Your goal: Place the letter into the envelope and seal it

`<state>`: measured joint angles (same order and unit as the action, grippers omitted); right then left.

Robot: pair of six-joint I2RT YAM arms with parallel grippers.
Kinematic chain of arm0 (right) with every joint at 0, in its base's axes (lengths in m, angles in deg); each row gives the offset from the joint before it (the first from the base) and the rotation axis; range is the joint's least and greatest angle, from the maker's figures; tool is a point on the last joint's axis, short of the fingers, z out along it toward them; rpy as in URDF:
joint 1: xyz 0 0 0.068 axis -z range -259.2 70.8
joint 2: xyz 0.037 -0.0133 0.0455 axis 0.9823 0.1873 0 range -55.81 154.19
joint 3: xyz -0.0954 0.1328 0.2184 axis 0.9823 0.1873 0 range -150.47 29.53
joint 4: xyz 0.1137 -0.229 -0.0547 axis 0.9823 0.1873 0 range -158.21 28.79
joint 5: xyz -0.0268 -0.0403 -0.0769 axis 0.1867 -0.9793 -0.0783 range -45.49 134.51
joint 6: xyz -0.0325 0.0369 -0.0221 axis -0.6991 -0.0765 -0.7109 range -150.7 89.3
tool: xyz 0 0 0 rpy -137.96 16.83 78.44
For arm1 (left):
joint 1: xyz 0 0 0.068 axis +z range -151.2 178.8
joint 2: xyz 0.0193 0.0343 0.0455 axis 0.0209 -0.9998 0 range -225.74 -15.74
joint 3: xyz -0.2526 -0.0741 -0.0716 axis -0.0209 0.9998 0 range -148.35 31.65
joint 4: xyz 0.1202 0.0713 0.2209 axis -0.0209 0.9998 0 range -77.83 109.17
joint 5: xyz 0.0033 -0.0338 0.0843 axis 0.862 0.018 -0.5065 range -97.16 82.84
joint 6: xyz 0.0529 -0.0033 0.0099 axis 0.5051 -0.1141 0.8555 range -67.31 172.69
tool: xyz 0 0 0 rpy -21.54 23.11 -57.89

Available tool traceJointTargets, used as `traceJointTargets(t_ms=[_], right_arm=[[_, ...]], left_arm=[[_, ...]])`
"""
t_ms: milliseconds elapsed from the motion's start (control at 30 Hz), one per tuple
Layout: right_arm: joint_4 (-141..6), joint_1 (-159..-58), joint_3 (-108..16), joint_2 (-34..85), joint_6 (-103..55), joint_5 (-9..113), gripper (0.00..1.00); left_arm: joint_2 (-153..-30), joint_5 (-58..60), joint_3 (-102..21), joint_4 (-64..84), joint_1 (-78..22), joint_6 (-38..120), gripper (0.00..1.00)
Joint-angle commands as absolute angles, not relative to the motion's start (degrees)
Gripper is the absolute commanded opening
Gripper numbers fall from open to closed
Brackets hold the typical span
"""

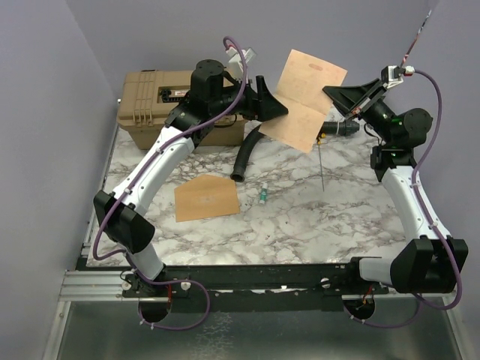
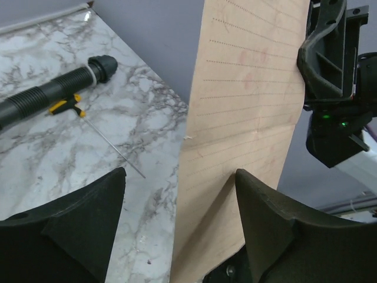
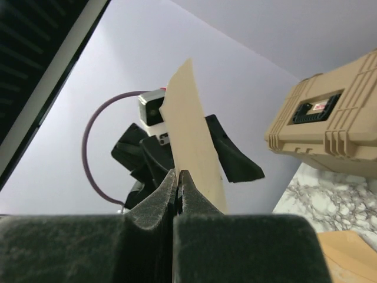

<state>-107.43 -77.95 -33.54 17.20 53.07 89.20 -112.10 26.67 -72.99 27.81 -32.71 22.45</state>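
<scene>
Task stage: early. The letter (image 1: 304, 97) was not yet in the envelope (image 1: 206, 199), and nothing had been sealed.

- Letter: held up in the air above the far side of the desk (image 1: 300, 217), between the two arms and well apart from the envelope. It stood roughly on edge and tilted, with a crease across its middle. Faint dotted lines showed on it in the left wrist view.
- Right tool (image 3: 178, 177): fingers pressed together on one edge of the letter, which rose straight out of the pinch.
- Left tool (image 2: 181, 172): fingers spread wide. The letter passed between them and lay against one finger (image 2: 265, 218), with a clear gap to the other. Judged not to be gripping.
- Envelope: flat on the desk near the left arm's forearm, untouched by either tool. I could not tell from above whether its flap was open.

Left to do, by my reading: bring the letter down to the envelope, get its mouth open, slide the letter in, fold and press the flap.

Containers:
- Envelope: judged empty, since the only letter in view was aloft.
- Tan toolbox (image 1: 161, 112) at the far left corner: lid down, contents unseen.

Also on the desk: a black ribbed hose (image 1: 247, 154) and a yellow-handled screwdriver (image 1: 321, 161).
</scene>
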Motion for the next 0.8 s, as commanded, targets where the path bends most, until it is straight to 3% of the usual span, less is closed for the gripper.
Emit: traceJointTargets(t_ms=[0,367,467,633,767], right_arm=[[-113.12,-77.65,-36.03,17.4,58.13,90.92,0.0],[-114.98,-77.65,-34.71,16.88,56.43,91.34,0.0],[-114.74,-77.67,-35.17,16.95,54.15,92.84,0.0],[-113.3,-77.63,-37.54,16.95,45.73,99.48,0.01],[-110.1,-77.69,-38.41,14.52,37.35,103.0,0.32]], left_arm=[[-109.64,34.85,-70.35,22.05,-32.67,13.9,0.63],[-105.8,41.11,-57.9,-12.04,-30.92,-12.75,0.2],[-105.17,39.69,-56.28,-12.18,-30.34,-13.03,0.0],[-103.57,36.47,-53.87,-12.18,-30.27,-12.36,0.0],[-103.04,33.42,-52.91,-11.0,-30.14,-11.11,0.0]])
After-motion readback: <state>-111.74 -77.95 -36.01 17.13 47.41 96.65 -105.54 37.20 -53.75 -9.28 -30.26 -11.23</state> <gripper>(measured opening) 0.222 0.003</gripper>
